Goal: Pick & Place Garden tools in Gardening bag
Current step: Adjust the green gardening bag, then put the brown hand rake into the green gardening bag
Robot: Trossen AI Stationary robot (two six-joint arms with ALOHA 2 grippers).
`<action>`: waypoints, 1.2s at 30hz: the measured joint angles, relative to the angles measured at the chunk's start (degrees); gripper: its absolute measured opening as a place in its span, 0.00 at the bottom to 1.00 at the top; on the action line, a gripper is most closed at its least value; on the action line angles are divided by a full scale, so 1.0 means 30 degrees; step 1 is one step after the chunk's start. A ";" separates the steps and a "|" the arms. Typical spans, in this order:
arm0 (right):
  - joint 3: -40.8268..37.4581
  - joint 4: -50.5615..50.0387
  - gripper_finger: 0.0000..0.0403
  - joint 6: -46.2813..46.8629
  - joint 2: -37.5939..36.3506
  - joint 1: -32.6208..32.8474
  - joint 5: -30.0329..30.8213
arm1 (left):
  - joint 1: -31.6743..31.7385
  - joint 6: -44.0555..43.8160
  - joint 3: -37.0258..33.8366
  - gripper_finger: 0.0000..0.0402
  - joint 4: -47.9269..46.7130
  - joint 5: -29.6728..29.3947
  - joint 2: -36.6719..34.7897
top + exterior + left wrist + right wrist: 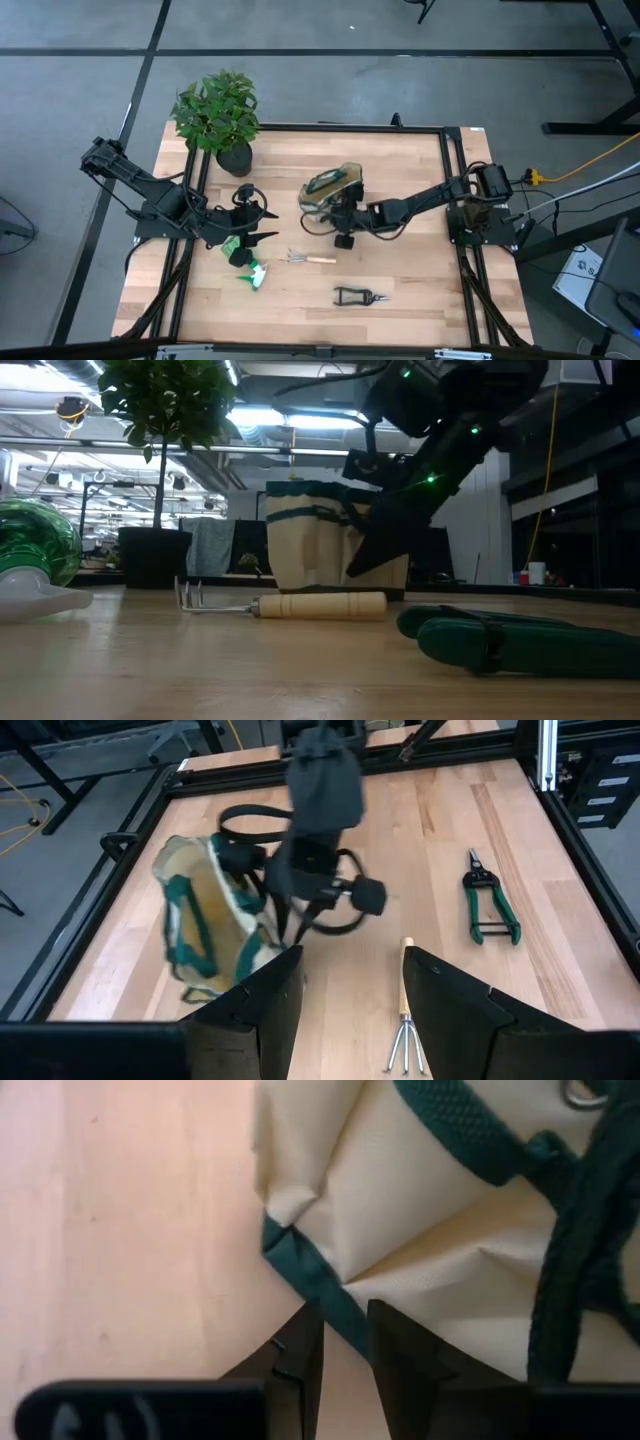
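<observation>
Right gripper (pixel 345 1342) pinches the gardening bag's (pixel 330 190) green-trimmed edge; left gripper (pixel 350 995) spread, rake (pixel 405 1030) just ahead.

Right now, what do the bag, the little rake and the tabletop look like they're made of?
The gardening bag looks like soft cream fabric, creased and folded, with dark green woven trim. The rake seems to have a pale, unpainted wooden handle and thin metal tines, greyish and slightly shiny. The table looks like light wood in jointed strips with visible grain, matte; whether it is solid wood cannot be told.
</observation>
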 joint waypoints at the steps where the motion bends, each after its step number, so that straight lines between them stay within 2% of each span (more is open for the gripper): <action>1: 0.0000 0.0067 0.21 -0.0003 0.0000 -0.0144 -0.0238 | 0.0002 0.0000 0.0000 0.42 0.0000 0.0000 0.0000; 8: 0.0036 0.0547 0.22 -0.0276 -0.0225 0.0112 -0.0487 | 0.0003 0.0000 0.0000 0.42 -0.0005 0.0000 0.0000; 11: 0.0572 -0.0276 0.25 -0.0183 -0.0550 0.0429 -0.0492 | 0.0007 0.0000 0.0000 0.42 0.0000 0.0000 0.0000; 22: 0.2289 -0.0807 0.46 -0.0775 -0.3448 0.1443 -0.0501 | 0.0007 0.0000 0.0000 0.42 0.0004 0.0031 0.0000; 24: 0.2302 -0.0756 0.49 -0.0772 -0.4050 0.1688 -0.1202 | 0.0000 0.0000 0.0000 0.42 0.0007 0.0026 0.0000; 29: 0.2331 0.0118 0.53 -0.0768 -0.4427 0.2815 -0.4562 | 0.0002 0.0000 0.0000 0.42 -0.0002 0.0022 0.0000; 36: 0.2331 0.1885 0.53 -0.0775 -0.2708 0.5212 -0.4764 | 0.0006 0.0000 0.0000 0.42 0.0000 0.0016 0.0000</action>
